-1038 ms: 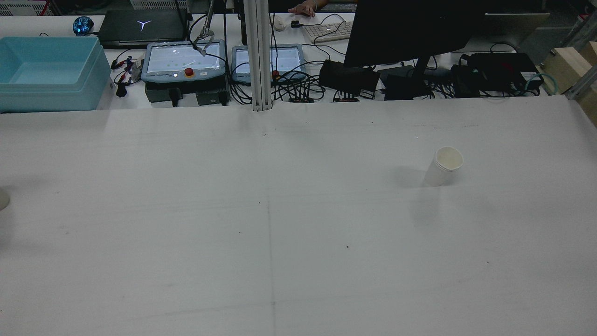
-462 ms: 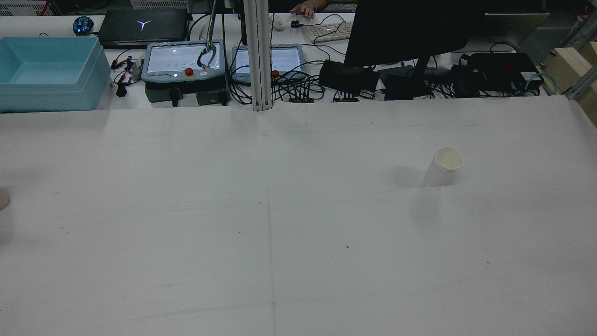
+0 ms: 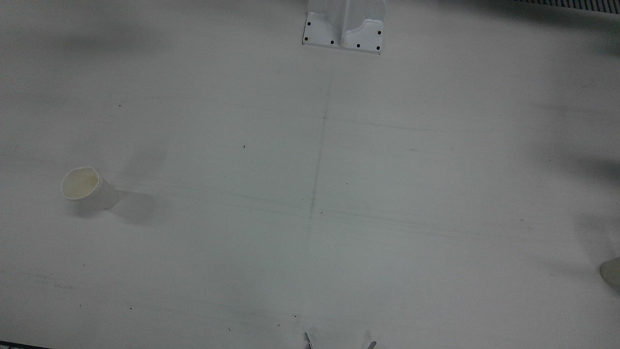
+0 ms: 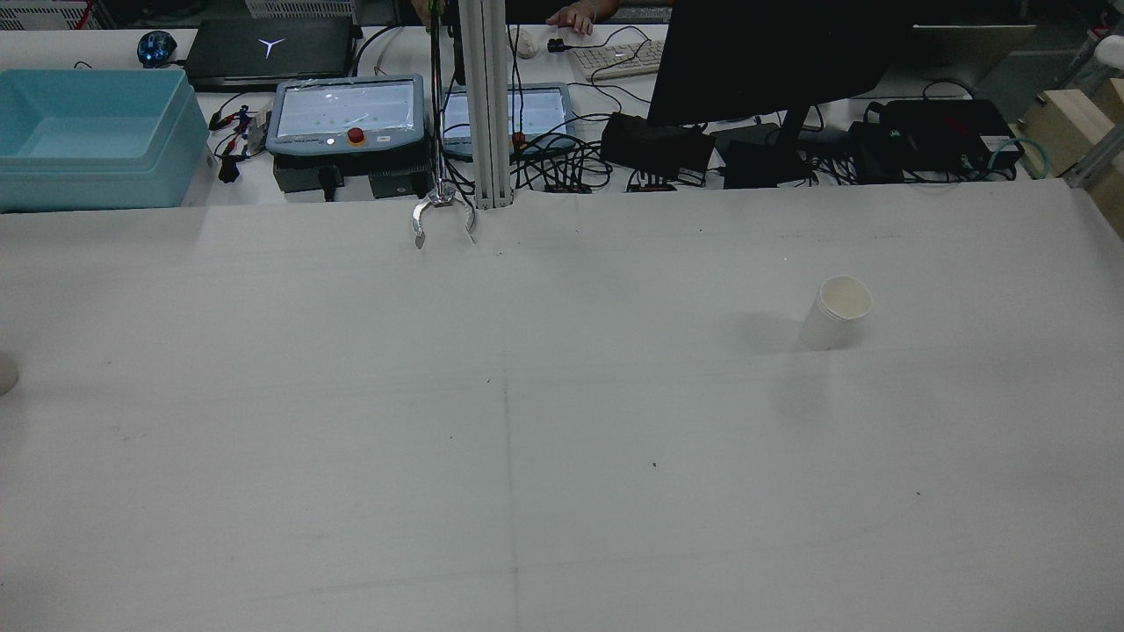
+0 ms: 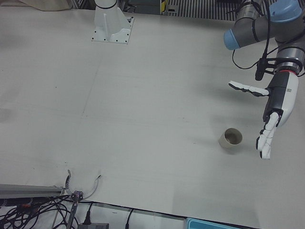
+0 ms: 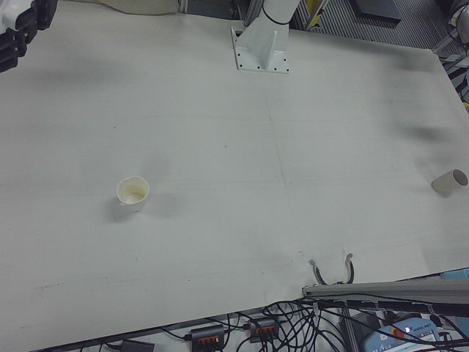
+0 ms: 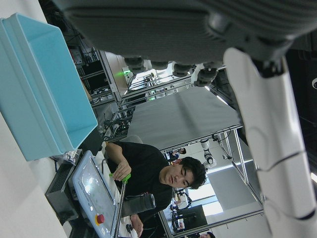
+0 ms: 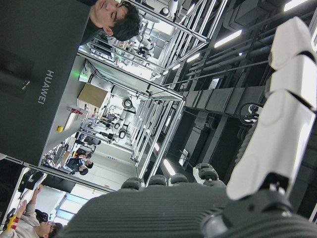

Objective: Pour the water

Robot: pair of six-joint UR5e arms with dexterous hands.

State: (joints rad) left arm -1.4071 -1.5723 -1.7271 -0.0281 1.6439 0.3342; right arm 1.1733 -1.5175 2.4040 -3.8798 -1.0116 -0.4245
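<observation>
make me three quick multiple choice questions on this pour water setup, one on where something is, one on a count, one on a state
1. Where does the left hand hang?
A. beside the tan cup
B. over the white cup
C. inside the blue bin

2. How many cups stand on the table?
A. one
B. two
C. four

3. What state is the left hand in?
A. shut on a cup
B. shut on nothing
C. open, holding nothing

Answers:
1. A, since the left-front view shows it next to the tan cup, apart from it.
2. B, since the right-front view shows the white cup and the tan cup far apart.
3. C, since its fingers are spread with nothing between them.
</observation>
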